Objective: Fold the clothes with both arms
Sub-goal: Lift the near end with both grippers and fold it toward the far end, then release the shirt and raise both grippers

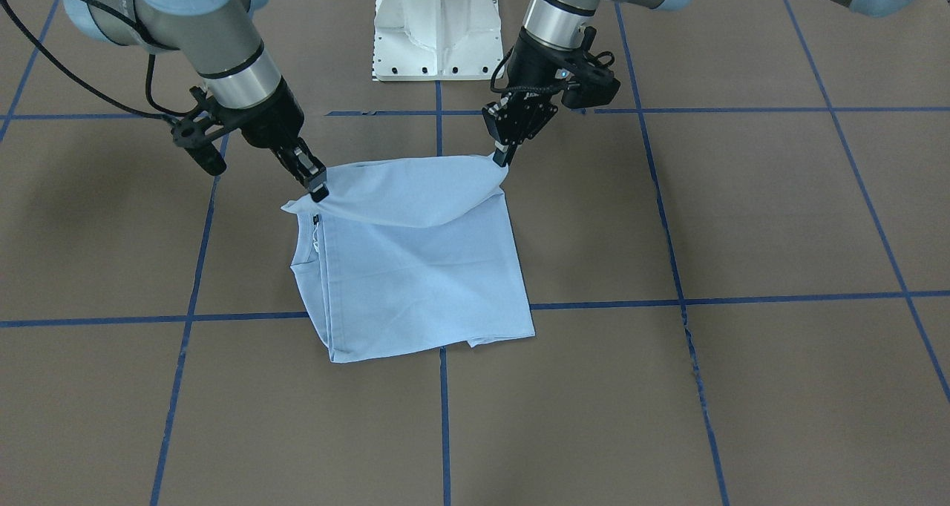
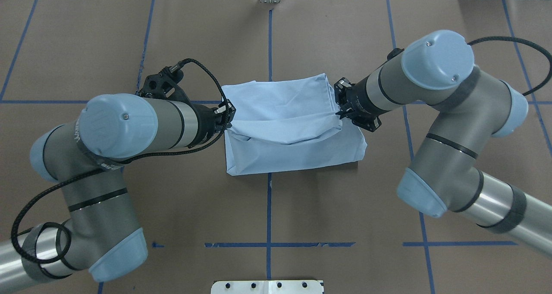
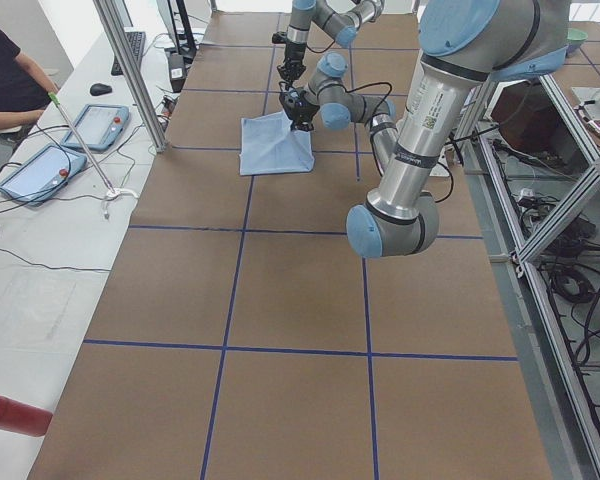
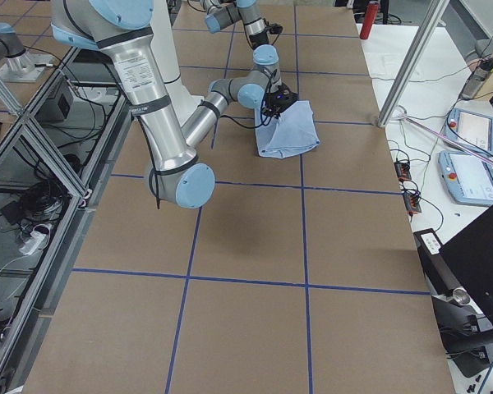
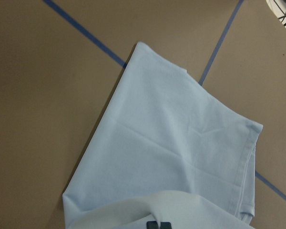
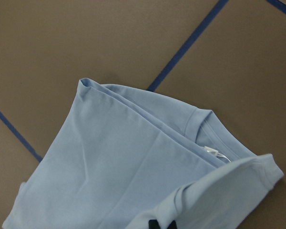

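The pale light-blue T-shirt (image 1: 415, 276) lies folded into a rough square at the table's middle (image 2: 280, 100). My left gripper (image 1: 503, 159) and right gripper (image 1: 319, 188) are each shut on a corner of the edge nearest the robot. That edge is raised off the table and sags between them. In the overhead view the left gripper (image 2: 227, 115) and right gripper (image 2: 339, 108) stand at the shirt's two sides. The right wrist view shows the ribbed collar and white tag (image 6: 214, 150). The chest print is hidden.
The white pedestal base (image 1: 438, 31) stands at the robot's side of the table. Blue tape lines (image 1: 742, 298) grid the brown tabletop. In the left side view a seated person (image 3: 5, 85) and control tablets (image 3: 40, 170) sit off the table, and a red cylinder (image 3: 10, 415) lies nearby.
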You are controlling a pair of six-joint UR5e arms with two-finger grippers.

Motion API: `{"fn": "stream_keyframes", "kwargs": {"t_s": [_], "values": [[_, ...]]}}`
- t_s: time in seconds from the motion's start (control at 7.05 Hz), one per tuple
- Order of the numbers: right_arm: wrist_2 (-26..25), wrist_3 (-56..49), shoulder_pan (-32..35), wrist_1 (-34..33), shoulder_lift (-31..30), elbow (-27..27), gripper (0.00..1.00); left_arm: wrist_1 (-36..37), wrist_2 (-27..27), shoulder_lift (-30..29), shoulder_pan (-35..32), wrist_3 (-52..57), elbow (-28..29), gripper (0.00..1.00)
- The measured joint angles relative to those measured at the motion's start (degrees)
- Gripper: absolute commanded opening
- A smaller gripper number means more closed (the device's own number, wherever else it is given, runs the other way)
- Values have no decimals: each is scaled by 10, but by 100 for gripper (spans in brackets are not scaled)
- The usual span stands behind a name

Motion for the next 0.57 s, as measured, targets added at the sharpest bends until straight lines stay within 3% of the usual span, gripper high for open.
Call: {"fn": "stream_keyframes", "kwargs": {"t_s": [0.28, 0.43, 0.57], "values": [[3, -40, 17, 6, 71, -116, 0, -45, 0, -26, -32, 35, 84, 0], [4, -64, 27, 36, 109, -193, 74, -86, 1, -48, -50, 66, 156, 53], [4, -83, 39, 101, 147, -292, 100, -139, 4, -77, -73, 119, 248, 100]]}}
